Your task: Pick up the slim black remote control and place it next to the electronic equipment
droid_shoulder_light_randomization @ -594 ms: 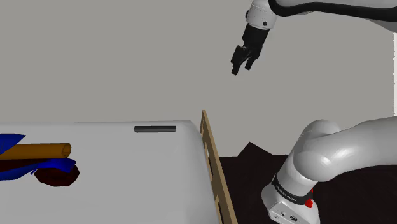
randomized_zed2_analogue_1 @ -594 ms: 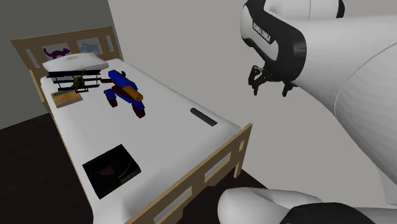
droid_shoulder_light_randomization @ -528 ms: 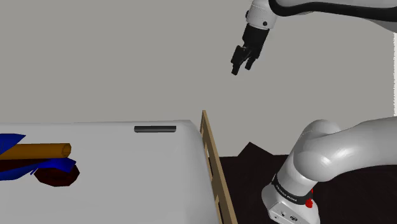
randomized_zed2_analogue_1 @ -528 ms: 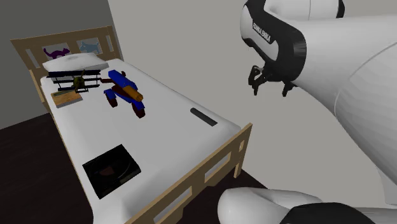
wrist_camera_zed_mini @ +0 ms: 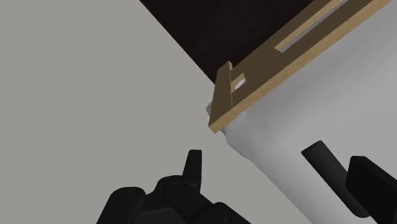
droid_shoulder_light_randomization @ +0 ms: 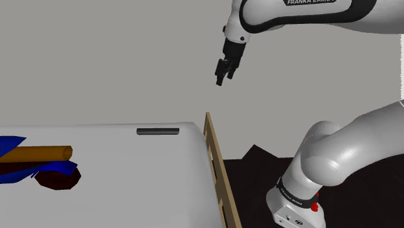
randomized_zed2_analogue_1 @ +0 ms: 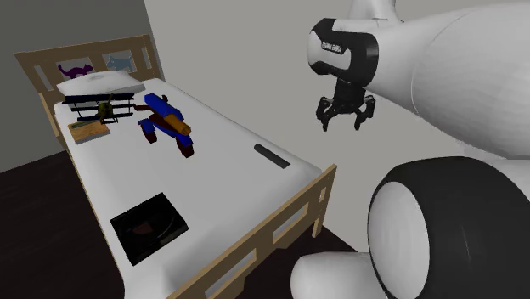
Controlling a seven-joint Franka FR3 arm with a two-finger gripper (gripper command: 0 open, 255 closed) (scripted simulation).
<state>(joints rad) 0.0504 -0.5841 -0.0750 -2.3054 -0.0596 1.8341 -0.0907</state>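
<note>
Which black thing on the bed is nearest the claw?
The slim black remote, at the bed's wall-side edge; the flat black square box lies farther.

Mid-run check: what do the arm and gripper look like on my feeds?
The arm is glossy white with rounded links and black joint bands; one band carries white FRANKA EMIKA lettering. Near its base sit red marks. The two-finger gripper is all black.

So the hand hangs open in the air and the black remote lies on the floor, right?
No: the remote lies on the white bed near its footboard, as the second exterior view shows. The hand does hang open in the air.
</note>
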